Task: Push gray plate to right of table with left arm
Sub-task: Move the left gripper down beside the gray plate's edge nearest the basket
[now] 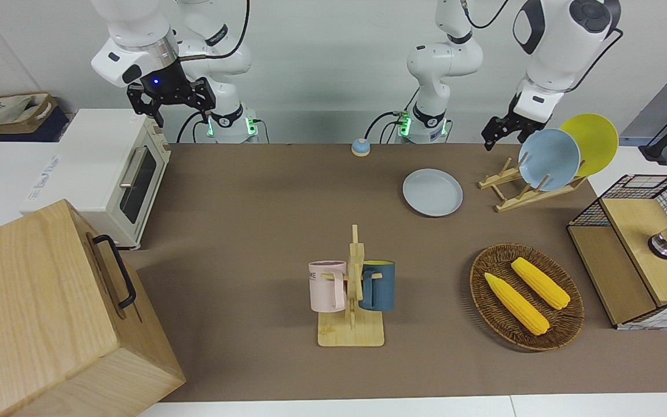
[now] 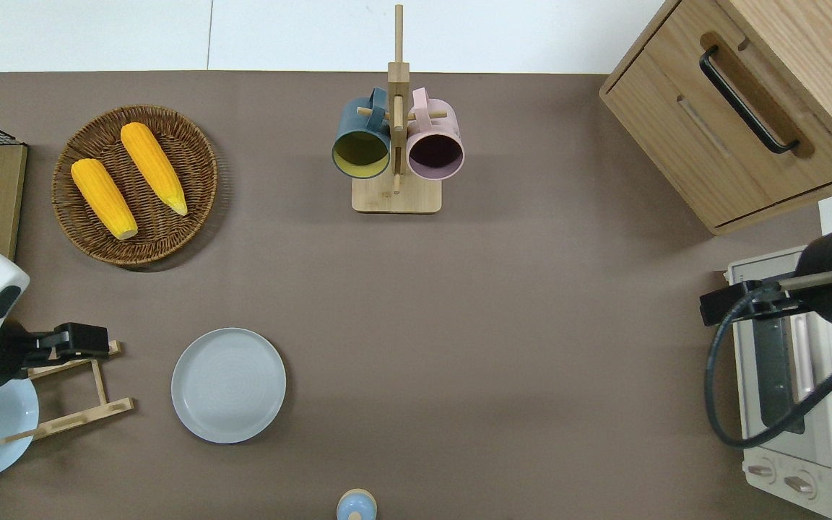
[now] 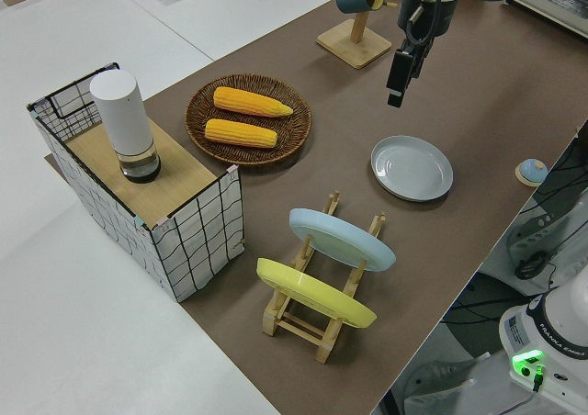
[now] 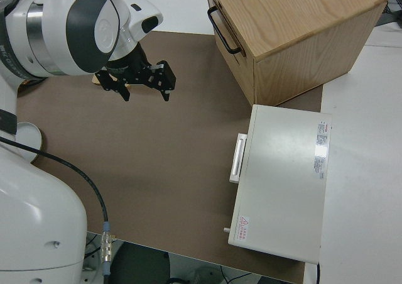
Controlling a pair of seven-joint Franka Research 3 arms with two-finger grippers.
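The right claw (image 4: 143, 83) hangs open over the brown table (image 4: 176, 152).

Below my left pincer (image 2: 102, 341) stands a pale bare-wood rack (image 2: 117, 408). Beside it, the gray plate (image 2: 228, 385) looks smooth and matt on the matt brown table (image 2: 503, 325).

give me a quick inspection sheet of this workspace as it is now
surface: brown table, plain covering.
job's things: gray plate flat on the table, untouched, beside the plate rack.
clutter: basket with two corn cobs, mug stand, blue plate and yellow plate in the rack, wooden box, toaster oven, wire crate, small bell.
grippers: left gripper in the air over the rack, empty; right gripper parked, open.
cables: black cable looping over the oven.
surroundings: white wall, bags on the floor.
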